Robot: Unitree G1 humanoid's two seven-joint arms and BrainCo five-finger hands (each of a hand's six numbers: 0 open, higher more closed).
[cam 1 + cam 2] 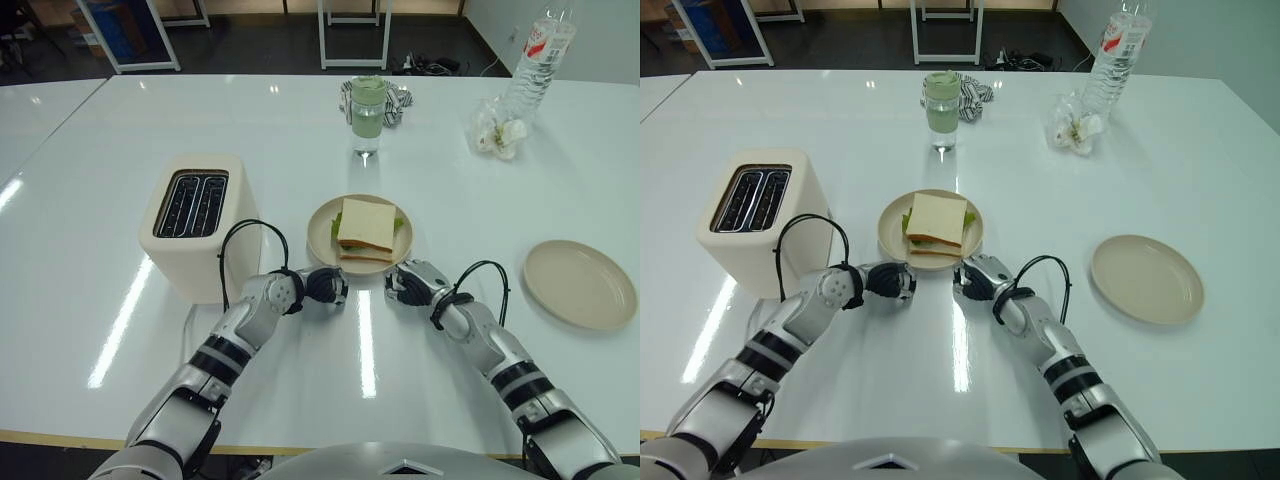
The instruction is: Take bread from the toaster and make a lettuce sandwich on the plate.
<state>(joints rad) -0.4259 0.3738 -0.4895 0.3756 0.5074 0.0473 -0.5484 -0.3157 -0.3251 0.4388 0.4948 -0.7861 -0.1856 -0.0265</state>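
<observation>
White bread [365, 222] caps lettuce [336, 228] on the plate [318, 243]; draw your left hand [325, 285] and right hand [410, 283], both curled and empty, straight back.

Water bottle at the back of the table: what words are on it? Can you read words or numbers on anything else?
The water bottle has a red and white label: its print is too small and blurred to read.
No words, numbers or signs show on the toaster, the green jar, the middle plate or the right plate.
</observation>
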